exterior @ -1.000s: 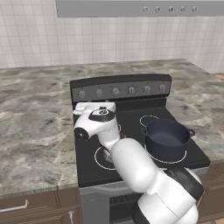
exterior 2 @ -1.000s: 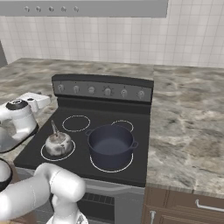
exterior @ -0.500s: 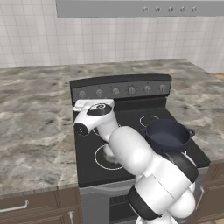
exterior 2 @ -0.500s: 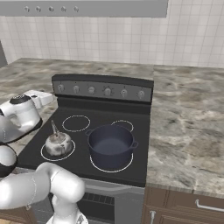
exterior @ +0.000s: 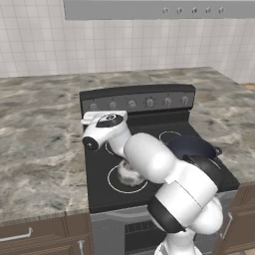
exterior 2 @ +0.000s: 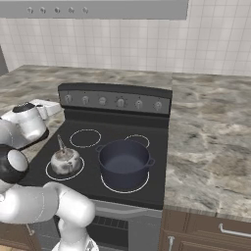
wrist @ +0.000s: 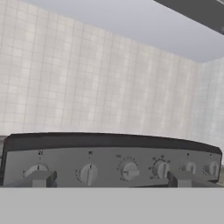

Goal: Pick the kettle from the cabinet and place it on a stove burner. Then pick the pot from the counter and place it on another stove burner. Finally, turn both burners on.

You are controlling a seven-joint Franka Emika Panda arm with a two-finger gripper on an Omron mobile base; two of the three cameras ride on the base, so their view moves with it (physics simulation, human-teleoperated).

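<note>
Arm bends low over the stove's (exterior 2: 93, 184) left side, wrist level, tool (wrist: 109, 178) facing the knob panel (wrist: 113, 164) at the far edge. Tool jaws spread wide, holding nothing. Kettle (exterior 2: 65, 160) sits on the near-left burner; pot (exterior 2: 124, 163) on the near-right burner, just beside it. Far burners bare. Surface (exterior 2: 211, 142) flanks the stove both sides.

kettle (exterior 2: 65, 161): shiny silvery metal | pot (exterior 2: 123, 163): smooth dark blue-grey, satin | stove (exterior 2: 88, 177) top: glossy black glass | counter (exterior 2: 211, 157): polished mottled stone
</note>
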